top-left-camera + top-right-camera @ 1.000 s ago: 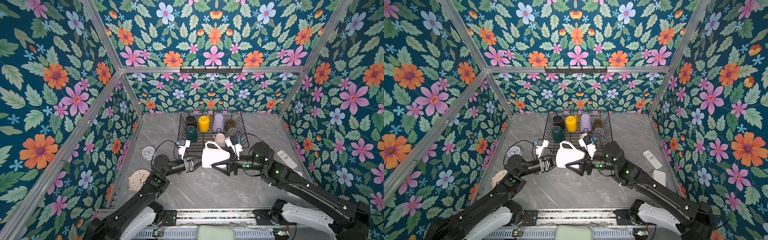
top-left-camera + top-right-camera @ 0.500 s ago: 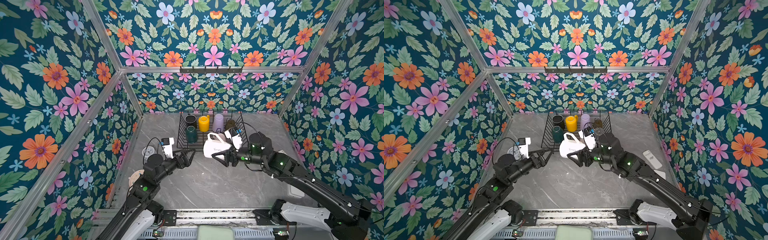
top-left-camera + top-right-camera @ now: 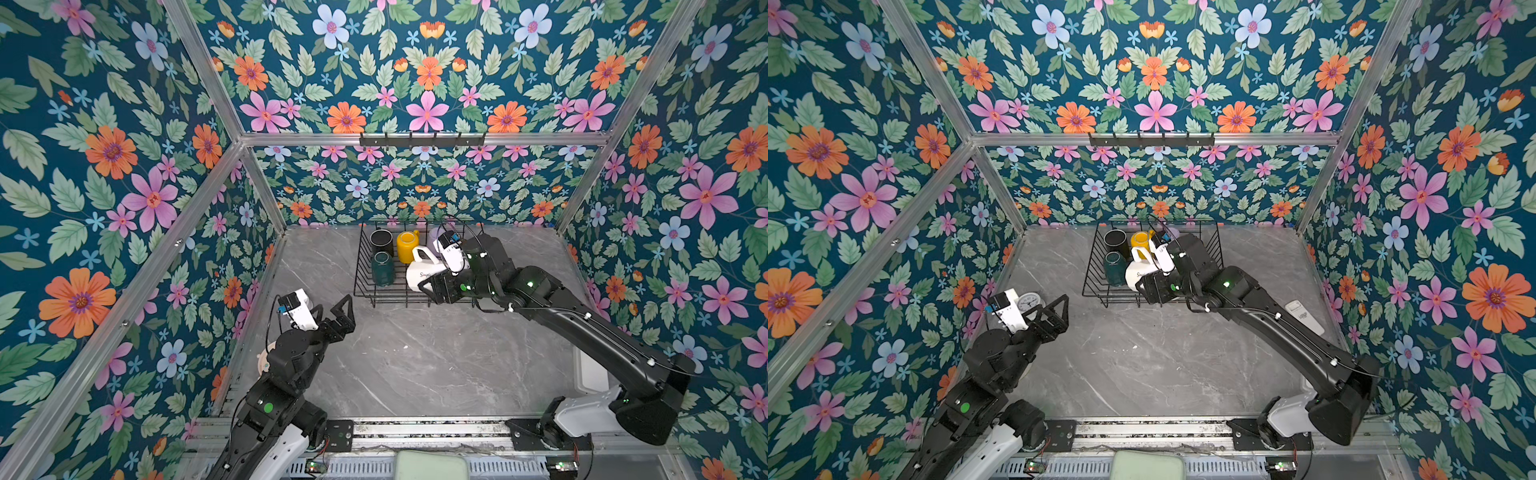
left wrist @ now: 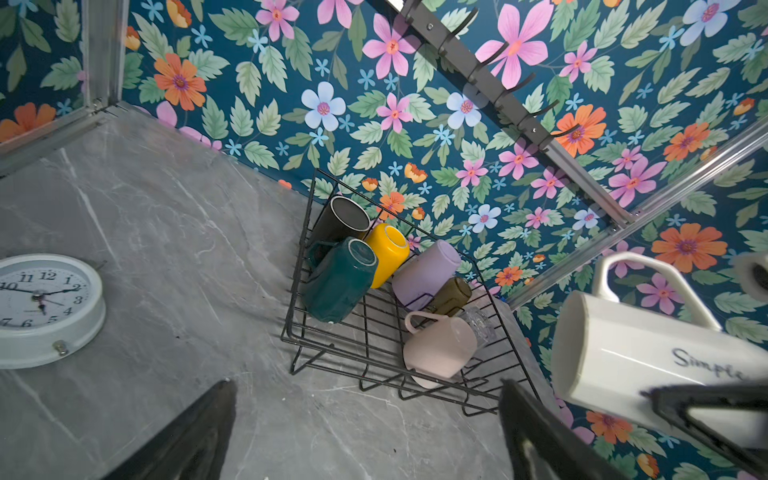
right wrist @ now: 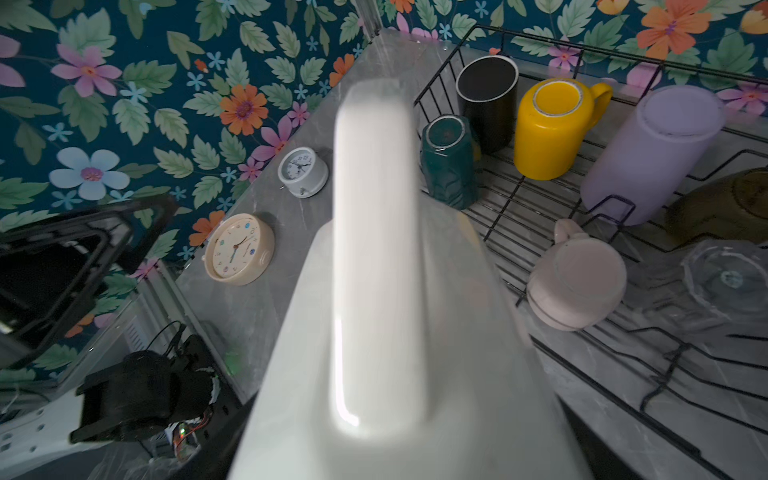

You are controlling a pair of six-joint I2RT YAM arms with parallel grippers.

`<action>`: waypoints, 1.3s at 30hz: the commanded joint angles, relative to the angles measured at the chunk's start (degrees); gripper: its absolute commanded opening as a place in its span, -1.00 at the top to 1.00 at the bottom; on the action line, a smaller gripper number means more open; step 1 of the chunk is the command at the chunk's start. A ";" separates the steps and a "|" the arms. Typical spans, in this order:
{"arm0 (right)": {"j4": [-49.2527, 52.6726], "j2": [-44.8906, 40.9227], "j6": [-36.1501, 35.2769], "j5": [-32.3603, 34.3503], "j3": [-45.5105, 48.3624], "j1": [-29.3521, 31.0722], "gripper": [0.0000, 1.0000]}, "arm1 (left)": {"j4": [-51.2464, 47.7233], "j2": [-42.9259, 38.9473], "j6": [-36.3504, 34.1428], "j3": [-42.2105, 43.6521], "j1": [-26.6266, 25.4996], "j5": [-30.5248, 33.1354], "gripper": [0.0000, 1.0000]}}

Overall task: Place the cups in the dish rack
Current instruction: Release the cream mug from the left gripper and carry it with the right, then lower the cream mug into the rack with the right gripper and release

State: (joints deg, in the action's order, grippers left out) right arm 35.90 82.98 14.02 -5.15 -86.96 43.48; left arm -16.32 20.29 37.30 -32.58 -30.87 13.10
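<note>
Right gripper [image 3: 434,286] clamps the white mug [image 3: 419,272] on its side, over the rack [image 3: 364,270] just below centre in both top views. Left gripper [image 3: 336,308] hangs wide open and empty at lower left. Seven cups [image 4: 338,282] already sit in the rack, so by my reckoning only this mug is left to set down

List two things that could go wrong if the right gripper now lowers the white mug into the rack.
1. The white mug, held sideways in the right gripper, hangs close to the green mug and yellow mug; lowering it could knock them.
2. The rack has upright prongs near the pink mug; the white mug might catch there and tip.
</note>
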 commanded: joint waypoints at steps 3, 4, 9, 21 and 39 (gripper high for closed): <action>2.72 6.65 -3.36 2.63 -6.81 -0.82 0.40 | -3.21 -3.23 -1.04 -0.03 -0.01 3.79 -0.99; 3.56 8.15 -3.74 2.89 -8.19 -1.08 0.39 | -3.73 -4.07 -1.09 0.06 -0.05 4.19 -0.99; 7.07 16.08 -5.47 4.88 -14.90 -2.10 0.39 | -5.49 -7.19 -0.90 0.32 -0.06 5.65 -0.99; 11.82 32.13 -9.04 8.30 -27.78 -2.87 0.40 | -7.75 -8.78 -0.29 -0.07 -0.06 6.70 -0.99; 21.18 47.98 -11.94 10.36 -41.94 -3.30 0.36 | -9.17 -9.56 0.06 -0.46 -0.06 8.06 -0.99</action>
State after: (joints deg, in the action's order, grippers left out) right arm 56.21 130.41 2.81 3.62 -127.61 40.18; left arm -24.60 10.70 37.43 -32.73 -30.92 20.29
